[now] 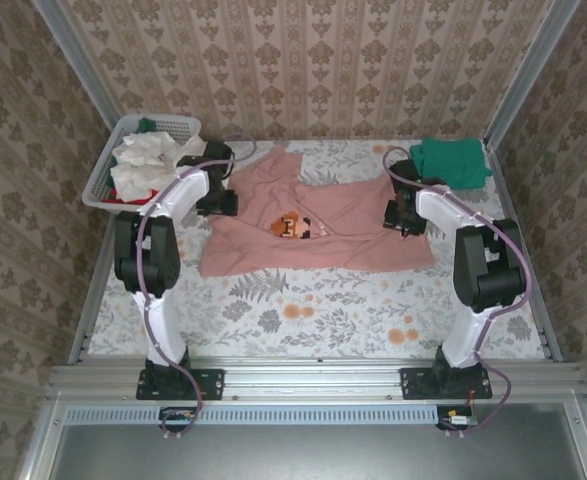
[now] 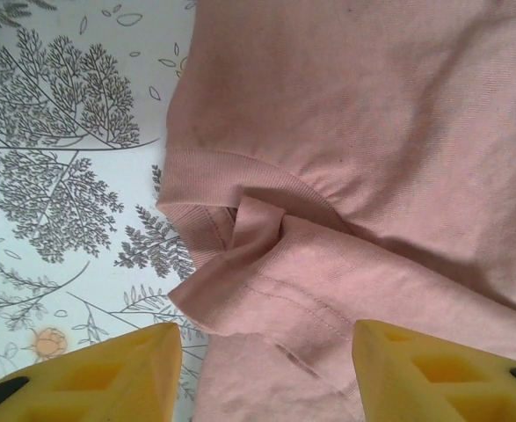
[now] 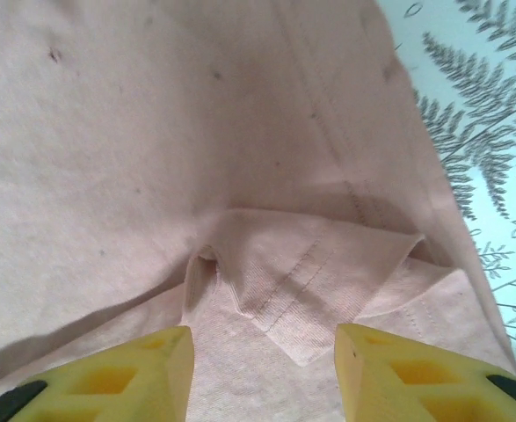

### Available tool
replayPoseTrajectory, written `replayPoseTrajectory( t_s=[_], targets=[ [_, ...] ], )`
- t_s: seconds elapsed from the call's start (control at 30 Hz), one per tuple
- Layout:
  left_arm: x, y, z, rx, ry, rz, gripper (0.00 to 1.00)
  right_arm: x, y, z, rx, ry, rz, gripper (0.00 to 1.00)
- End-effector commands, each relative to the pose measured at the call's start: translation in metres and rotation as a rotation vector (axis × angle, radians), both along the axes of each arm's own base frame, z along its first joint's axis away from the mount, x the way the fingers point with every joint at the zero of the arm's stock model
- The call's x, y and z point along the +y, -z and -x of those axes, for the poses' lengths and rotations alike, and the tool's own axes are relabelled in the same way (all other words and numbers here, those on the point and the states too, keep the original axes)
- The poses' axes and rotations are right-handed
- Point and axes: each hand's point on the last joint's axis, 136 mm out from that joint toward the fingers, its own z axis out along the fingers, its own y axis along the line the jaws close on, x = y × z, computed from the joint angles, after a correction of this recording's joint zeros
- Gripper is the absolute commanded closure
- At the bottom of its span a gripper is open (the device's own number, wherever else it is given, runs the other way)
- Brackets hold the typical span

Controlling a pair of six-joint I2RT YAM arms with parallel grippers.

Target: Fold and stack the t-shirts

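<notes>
Pink t-shirt (image 1: 323,225) lies spread mid-frame in the top view on the floral table (image 1: 303,310), pixel figure facing up, upper-left part bunched and folded over. My left gripper (image 1: 220,192) sits at the shirt's left edge and my right gripper (image 1: 405,216) at its right edge.

Left wrist view: my left gripper (image 2: 266,352) has its yellow fingers (image 2: 134,369) spread wide, released, gripping nothing. A crumpled ribbed hem fold of the pink t-shirt (image 2: 345,132) lies between and above them.

Right wrist view: my right gripper (image 3: 264,347) is also spread and released, with a stitched folded corner of the pink t-shirt (image 3: 108,132) between the fingers (image 3: 389,374). Whether the tips touch cloth I cannot tell.

Teal t-shirt (image 1: 453,160) sits folded at upper right. White basket (image 1: 100,188) at upper left holds white cloth (image 1: 148,160), possibly more shirts.
</notes>
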Motion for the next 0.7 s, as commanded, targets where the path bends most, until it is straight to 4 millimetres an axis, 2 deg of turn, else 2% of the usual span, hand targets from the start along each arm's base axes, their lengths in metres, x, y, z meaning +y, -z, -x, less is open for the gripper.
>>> replayPoseTrajectory(
  t_s=[0.0,0.07,0.1,0.2,0.27,0.37,0.43,0.47,0.6,0.67],
  targets=[
    [-0.001,-0.039,0.001,-0.058,0.015,0.007,0.42,-0.01,-0.046,0.007,-0.069,-0.026,0.079,0.46],
    [-0.003,-0.057,0.007,-0.1,0.026,0.019,0.42,0.008,-0.052,0.017,-0.104,-0.086,0.067,0.41],
    [-0.007,-0.062,0.013,-0.114,0.038,0.029,0.42,0.025,-0.049,0.022,-0.116,-0.14,0.038,0.4],
    [-0.032,-0.074,0.037,-0.169,0.102,0.104,0.42,0.073,-0.024,0.037,-0.089,-0.248,-0.089,0.4],
    [-0.056,-0.068,0.058,-0.18,0.146,0.187,0.42,0.085,-0.003,0.041,-0.043,-0.254,-0.14,0.43],
    [-0.083,-0.048,0.082,-0.182,0.172,0.289,0.44,0.074,0.023,0.041,0.033,-0.202,-0.095,0.48],
    [-0.082,-0.025,0.092,-0.157,0.152,0.302,0.46,0.064,0.032,0.035,0.051,-0.17,-0.083,0.53],
    [-0.09,-0.011,0.103,-0.128,0.173,0.311,0.48,0.058,0.035,0.031,0.056,-0.155,-0.076,0.54],
    [-0.078,0.027,0.121,-0.047,0.137,0.3,0.5,0.041,0.036,0.019,0.068,-0.135,-0.055,0.53],
    [-0.056,0.039,0.12,-0.03,0.073,0.277,0.5,0.033,0.037,0.014,0.071,-0.128,-0.045,0.41]
  ],
)
